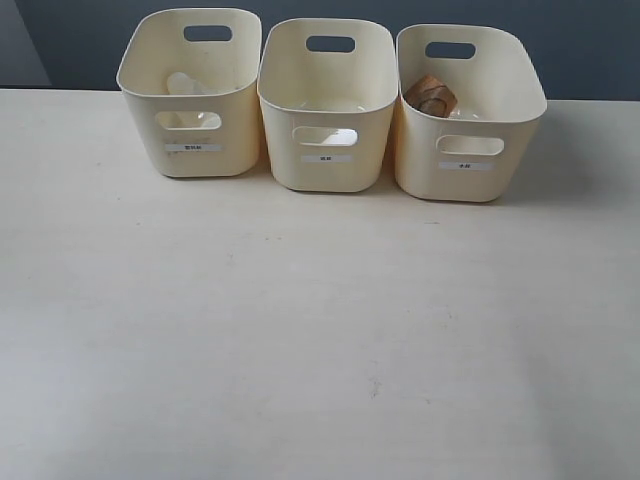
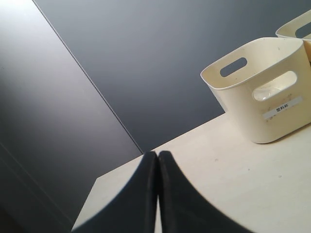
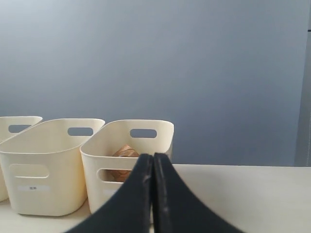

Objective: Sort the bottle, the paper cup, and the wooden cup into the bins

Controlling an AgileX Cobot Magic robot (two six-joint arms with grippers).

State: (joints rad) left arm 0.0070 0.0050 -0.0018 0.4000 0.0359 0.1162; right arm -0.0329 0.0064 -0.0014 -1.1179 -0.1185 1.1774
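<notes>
The left gripper (image 2: 156,156) and the right gripper (image 3: 152,158) are both seen with jaws pressed together on nothing. This is judged fitting, since nothing is seen on the table (image 1: 320,350) to be picked. The wooden cup (image 3: 125,152) (reddish-brown, rounded, lying tilted) is held in the cream bin (image 3: 90,160) straight ahead of the right jaws. A clear shape, taken for the bottle (image 2: 267,91), is glimpsed through the cut-out of the labelled bin (image 2: 243,116), ahead of the left jaws and well apart. The paper cup cannot be made out.
</notes>
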